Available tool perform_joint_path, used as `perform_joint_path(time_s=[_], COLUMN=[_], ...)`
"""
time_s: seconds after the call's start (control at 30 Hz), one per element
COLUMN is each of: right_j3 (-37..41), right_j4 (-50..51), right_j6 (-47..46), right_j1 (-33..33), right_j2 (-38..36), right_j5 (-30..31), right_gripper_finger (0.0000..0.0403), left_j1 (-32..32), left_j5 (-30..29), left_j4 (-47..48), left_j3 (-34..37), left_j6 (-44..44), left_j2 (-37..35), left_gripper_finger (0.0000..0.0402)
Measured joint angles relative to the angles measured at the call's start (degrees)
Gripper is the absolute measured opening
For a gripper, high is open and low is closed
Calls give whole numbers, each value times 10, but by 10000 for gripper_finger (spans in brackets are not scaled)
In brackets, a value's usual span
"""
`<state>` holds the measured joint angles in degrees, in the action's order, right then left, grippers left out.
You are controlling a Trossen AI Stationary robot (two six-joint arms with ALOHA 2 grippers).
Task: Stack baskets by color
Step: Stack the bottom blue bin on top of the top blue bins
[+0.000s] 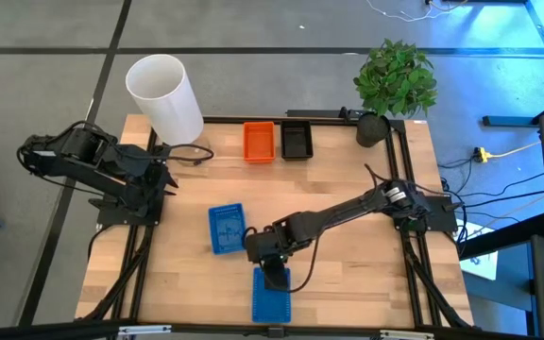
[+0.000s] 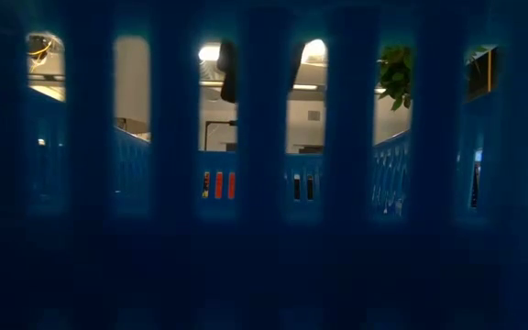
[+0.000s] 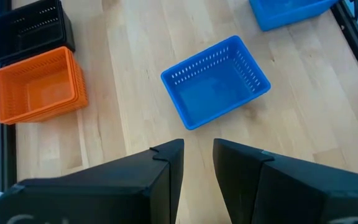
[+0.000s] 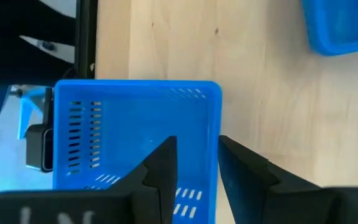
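A blue basket [image 1: 272, 300] stands at the table's near edge; its mesh wall [image 2: 264, 229] fills the low view. My right gripper [image 4: 197, 140] is over it, open and pointing steeply down. One finger is above the basket's inside and one above the outside, either side of the far short wall. A second blue basket [image 1: 226, 227] stands at the table's middle, on its bottom. Orange baskets [image 1: 259, 142] and a black basket [image 1: 297, 140] stand side by side at the far edge. My left gripper [image 3: 197, 155] waits open at the left, with nothing between its fingers. My right gripper is lined up above the near blue basket's far short wall, one finger over the inside and one over the outside. The inside finger does not touch the wall; I cannot tell whether the outside one does. The basket rests on the table.
A tall white cylinder [image 1: 163, 94] stands at the far left corner, with a dark cable loop beside it. A potted plant [image 1: 395, 80] stands at the far right corner. Bare wood lies between the baskets and on the right half of the table.
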<state>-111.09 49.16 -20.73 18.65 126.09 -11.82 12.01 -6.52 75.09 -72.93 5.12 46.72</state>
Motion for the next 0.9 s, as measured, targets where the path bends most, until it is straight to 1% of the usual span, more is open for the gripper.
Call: perform_joint_path(time_s=[0.07, 0.27, 0.8, 0.9], right_j3=[0, 0, 0, 0], right_j4=[0, 3, 2, -1], right_j6=[0, 3, 18, 32], right_j1=[0, 0, 0, 0], right_j2=[4, 29, 69, 77], right_j5=[-8, -8, -8, -7], right_gripper_finger=[114, 114, 114, 101], left_j1=[0, 0, 0, 0], left_j5=[0, 0, 0, 0], left_j4=[0, 0, 0, 0], left_j3=[0, 0, 0, 0], left_j6=[0, 0, 0, -1], left_j2=[0, 0, 0, 0], left_gripper_finger=[78, 78, 78, 78])
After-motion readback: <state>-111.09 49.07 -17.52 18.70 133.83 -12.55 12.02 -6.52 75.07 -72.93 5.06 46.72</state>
